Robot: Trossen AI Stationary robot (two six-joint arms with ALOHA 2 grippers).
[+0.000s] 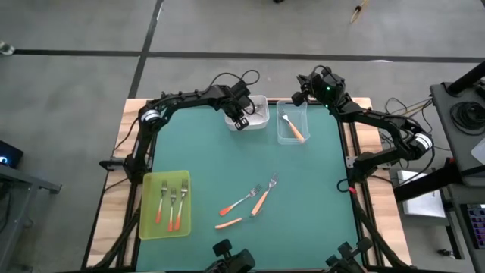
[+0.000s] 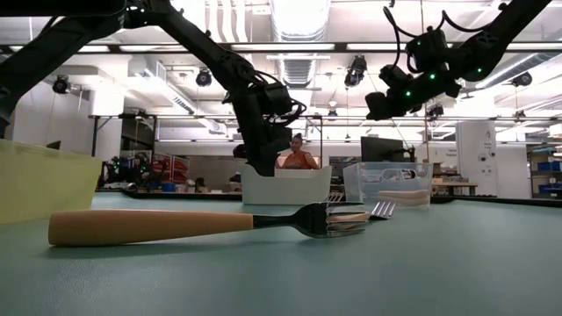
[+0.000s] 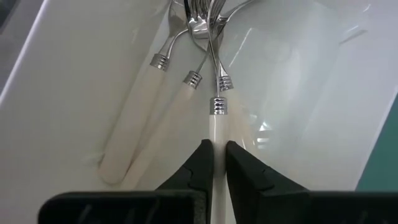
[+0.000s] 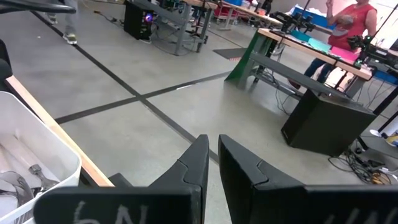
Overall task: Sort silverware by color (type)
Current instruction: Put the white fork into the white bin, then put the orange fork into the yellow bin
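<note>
My left gripper [image 1: 242,121] reaches slanting down into the white tray [image 1: 256,114] at the far middle, shut on a white-handled fork [image 3: 217,118]. Beside that fork, more white forks [image 3: 146,121] lie on the tray's bottom. My right gripper [image 1: 301,95] hovers level and shut over the table's far edge, by the clear tray [image 1: 292,125], holding nothing. That tray holds one light-orange fork [image 1: 295,132]. Three red-orange forks [image 1: 173,203] lie in the yellow-green tray [image 1: 151,224] at the near left. Three more forks [image 1: 250,201] lie loose on the green mat. My left gripper pinches the white fork's handle [image 3: 217,134] between its two fingertips, a little behind the metal collar. The fingers come from above, slanting down, and lie along the handle. The fork's tine end reaches among the other forks' heads [image 3: 202,18] in the tray.
In the low view a light-orange fork [image 2: 149,226] lies close in front, with the white tray [image 2: 285,186] and clear tray [image 2: 386,180] behind it. Bare mat [image 1: 227,163] lies between the trays. A person [image 2: 299,156] sits in the room beyond the table.
</note>
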